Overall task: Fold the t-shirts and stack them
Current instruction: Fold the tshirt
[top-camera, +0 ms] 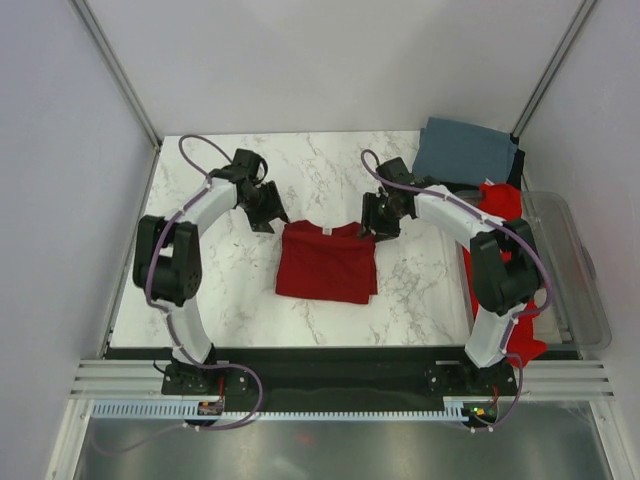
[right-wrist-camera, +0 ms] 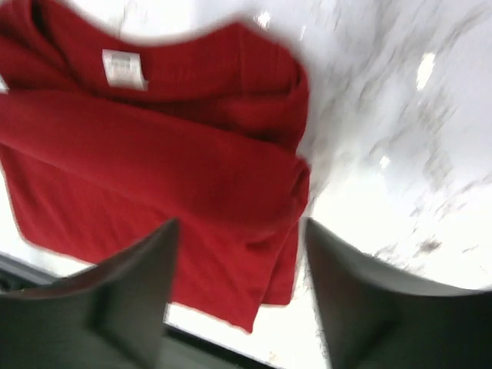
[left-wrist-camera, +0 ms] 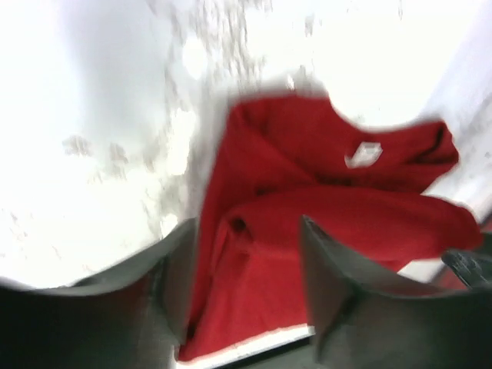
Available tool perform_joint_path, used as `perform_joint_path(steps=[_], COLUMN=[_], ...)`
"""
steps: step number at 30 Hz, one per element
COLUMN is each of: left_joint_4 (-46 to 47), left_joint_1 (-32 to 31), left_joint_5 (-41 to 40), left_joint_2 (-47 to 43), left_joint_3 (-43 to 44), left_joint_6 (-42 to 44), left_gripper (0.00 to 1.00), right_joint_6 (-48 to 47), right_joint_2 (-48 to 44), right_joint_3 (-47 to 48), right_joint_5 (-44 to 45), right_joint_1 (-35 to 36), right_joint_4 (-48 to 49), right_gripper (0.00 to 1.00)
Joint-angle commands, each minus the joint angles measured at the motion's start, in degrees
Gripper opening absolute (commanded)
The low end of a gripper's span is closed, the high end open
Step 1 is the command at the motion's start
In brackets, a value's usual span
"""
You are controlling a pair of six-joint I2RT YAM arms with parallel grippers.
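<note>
A dark crimson t-shirt lies partly folded at the table's middle, collar tag facing the back. My left gripper hovers open just off its back left corner; the left wrist view shows the shirt below the open fingers. My right gripper is open at its back right corner; the right wrist view shows the shirt under empty fingers. A slate grey-blue t-shirt lies folded at the back right. A brighter red t-shirt lies bunched along the right edge. The black shirt peeks out beside the grey-blue one.
A clear plastic bin stands off the table's right edge. The marble table is bare to the left of the crimson shirt. Grey walls and metal posts enclose the back and sides.
</note>
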Motion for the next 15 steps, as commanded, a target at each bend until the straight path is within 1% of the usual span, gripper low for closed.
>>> perform_joint_path(steps=[1,2,3,4,5,6,7,8,9,10,11,12,13,15], left_joint_4=[-2.67,-4.88,-6.55,-8.05,-8.41,-8.76,-8.85,-8.68,-8.5,-7.63,-6.75,-5.7,-4.12,1.15], left_joint_1=[2.44,2.44,2.44,2.44,2.44,2.35,2.35,2.35,2.01,1.83,1.48,0.52,-0.19,-3.16], left_joint_5=[5.68,4.2,3.58,3.14,2.09,1.65,1.55,1.55,1.47,1.47,1.73,1.99,2.51,4.36], left_joint_2=[6.38,6.92,5.96,4.48,2.81,-1.56,-3.69,-6.24,-10.53,-13.01,-15.12,-17.23,-21.43,-24.96], left_joint_3=[12.29,14.69,16.54,17.86,17.62,16.92,14.48,12.8,10.78,6.32,3.75,1.03,-4.39,-9.78], left_joint_6=[3.93,4.98,5.34,5.69,5.78,5.78,5.52,5.0,4.64,3.77,3.15,2.36,0.44,-1.5], left_gripper=[0.75,0.79,0.83,0.94,0.95,0.95,0.95,0.95,0.93,0.92,0.9,0.88,0.85,0.83], right_joint_6=[-3.12,-3.48,-3.65,-4.0,-3.75,-3.22,-2.7,-1.21,-0.33,0.81,3.7,5.03,6.7,10.13], right_joint_2=[4.72,5.52,6.31,5.97,3.36,1.42,-0.52,-4.89,-7.11,-9.39,-13.16,-14.85,-16.08,-17.76], right_joint_3=[12.38,15.4,21.0,23.05,23.86,23.78,21.6,19.58,13.99,10.63,7.38,1.17,-1.59,-8.17], right_joint_5=[2.16,2.6,3.73,3.92,3.75,3.57,3.05,2.26,0.69,-1.77,-2.92,-3.72,-4.77,-5.48], right_joint_1=[-2.29,-2.99,-3.17,-3.09,-2.83,-2.56,-2.3,-1.34,-0.55,1.2,2.44,3.67,6.64,9.38], right_joint_4=[-4.4,-6.08,-8.01,-10.9,-11.02,-10.85,-9.45,-8.39,-6.73,-2.71,-0.41,2.05,6.51,10.41], right_gripper=[0.79,0.89,0.93,0.94,0.95,0.95,0.95,0.95,0.95,0.95,0.94,0.93,0.92,0.91])
